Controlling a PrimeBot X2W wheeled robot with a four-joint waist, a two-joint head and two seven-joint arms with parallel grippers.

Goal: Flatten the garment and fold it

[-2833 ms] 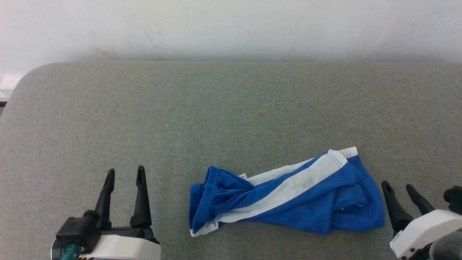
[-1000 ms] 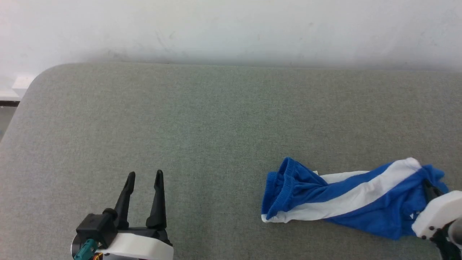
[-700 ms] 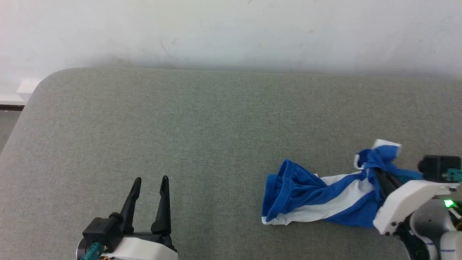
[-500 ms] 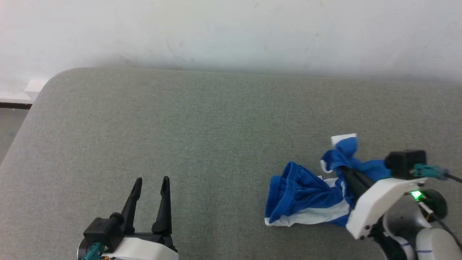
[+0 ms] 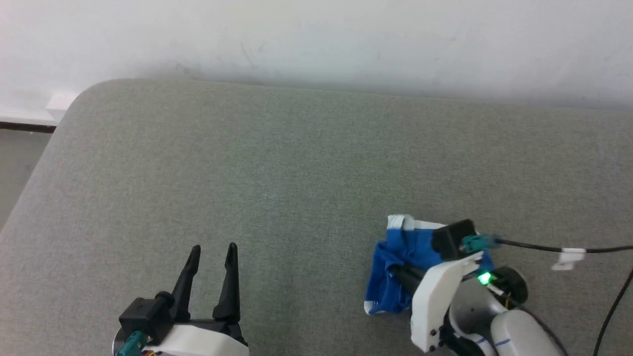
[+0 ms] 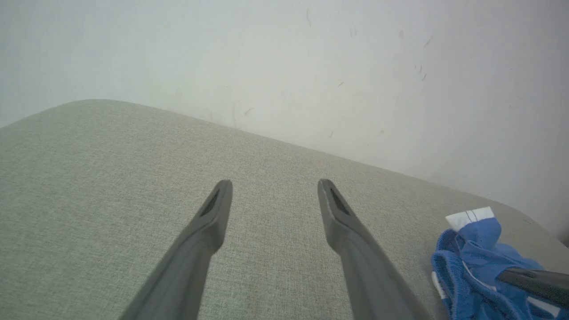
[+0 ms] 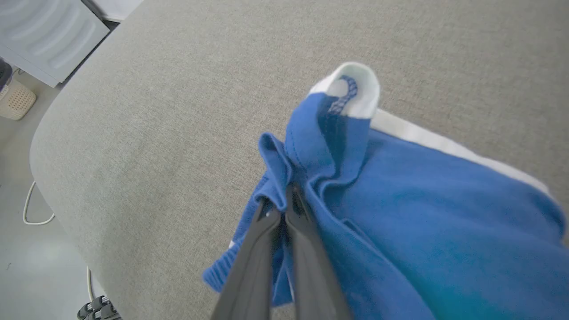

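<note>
**Head view.** The right claw (image 5: pixel 396 271) is gripping the shorts (image 5: pixel 398 244), its fingers closed on blue cloth. The shorts are lying bunched on the cushion (image 5: pixel 296 168), heaped around and just beyond the tips. The white hem is pointing away from the claw. No long axis is showing clearly, since the heap is doubled on itself. The left claw (image 5: pixel 213 248) is hovering wide and empty, well apart from the shorts.

**Left wrist view.** The shorts are sitting far to the right of the spread fingers, with the hem uppermost.

**Right wrist view.** The tips are pinching a thin gathered fold with no gap between them. The body of the shorts is trailing to the claw's right. The white stripe (image 7: pixel 444 142) is running from the hem (image 7: pixel 358 86) beyond the tips out to that side, probably marking the long axis.

**Risks.**
- The pinch seems to be taking several layers, so a pull would likely drag the whole heap instead of opening it.
- The fold is narrow and soft, so it could slip free under tension.
- The cushion edge is lying to the claw's left, and a sweep that way could carry cloth over it.
</note>
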